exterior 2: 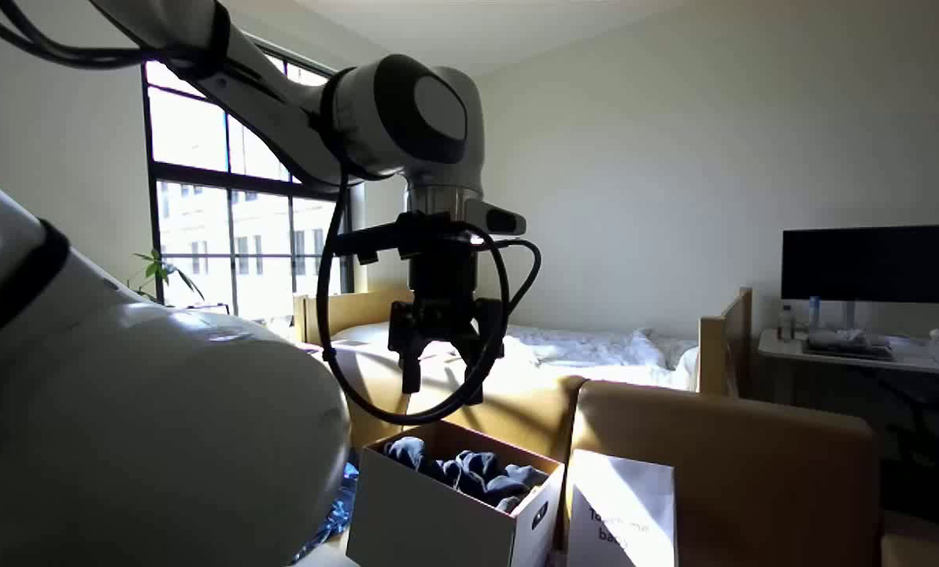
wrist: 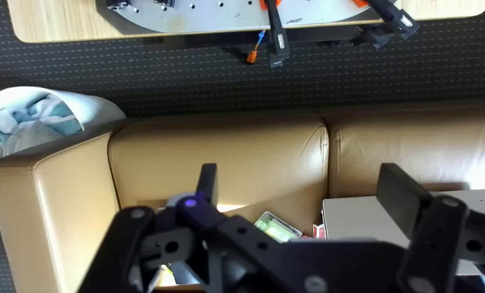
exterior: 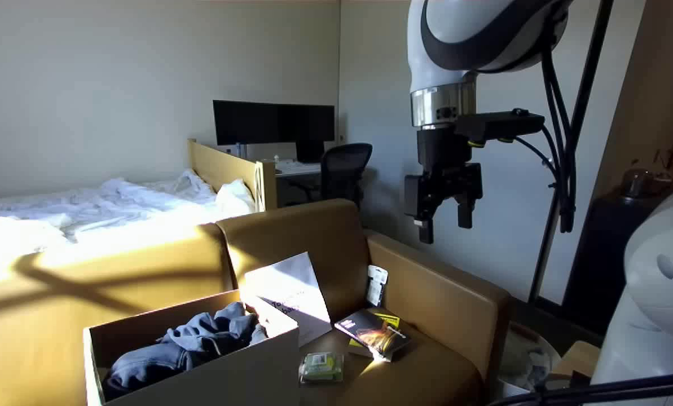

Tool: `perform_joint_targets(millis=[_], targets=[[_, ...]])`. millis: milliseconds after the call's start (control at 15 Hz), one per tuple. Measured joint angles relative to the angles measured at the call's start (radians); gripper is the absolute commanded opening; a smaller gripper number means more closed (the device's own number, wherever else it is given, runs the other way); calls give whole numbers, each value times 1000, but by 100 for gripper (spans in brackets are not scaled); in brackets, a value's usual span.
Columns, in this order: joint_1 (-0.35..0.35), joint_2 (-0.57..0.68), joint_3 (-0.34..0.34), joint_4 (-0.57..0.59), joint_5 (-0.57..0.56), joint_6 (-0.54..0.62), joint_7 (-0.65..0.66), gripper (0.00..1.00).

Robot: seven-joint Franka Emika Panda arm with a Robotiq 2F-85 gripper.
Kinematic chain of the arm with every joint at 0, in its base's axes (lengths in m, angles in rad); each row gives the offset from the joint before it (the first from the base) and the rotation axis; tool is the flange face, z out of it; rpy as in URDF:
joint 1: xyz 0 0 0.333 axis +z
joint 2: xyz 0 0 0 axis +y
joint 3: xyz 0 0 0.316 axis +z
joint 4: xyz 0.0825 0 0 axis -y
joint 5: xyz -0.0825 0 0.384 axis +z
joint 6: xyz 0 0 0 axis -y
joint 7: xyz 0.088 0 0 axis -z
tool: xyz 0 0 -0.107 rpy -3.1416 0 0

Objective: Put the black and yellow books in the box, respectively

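Observation:
The black book lies on the sofa seat, on top of the yellow book, which shows only at its edges. Left of them in that exterior view is the box, also visible as the box in an exterior view and a pale box panel in the wrist view. Dark blue cloth fills much of it. High above the sofa, my gripper points down, its fingers wide apart around nothing. The gripper appears over the box's far side there. In the wrist view the gripper's body mostly hides the books.
A clear package with green contents sits between box and books. A white sheet with writing leans on the sofa back. The sofa armrest rises beside the books, with a white packet against it. A bin stands outside the armrest.

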Motion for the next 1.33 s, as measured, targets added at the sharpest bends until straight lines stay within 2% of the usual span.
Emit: perform_joint_targets(millis=[800, 933, 1133, 1333], targets=[[0, 0, 1, 1, -2, 0, 0, 100], [-7, 2, 13, 16, -38, 0, 10, 100], [-67, 5, 19, 78, -130, 37, 63, 100], [-159, 49, -51, 159, -256, 148, 28, 100]])
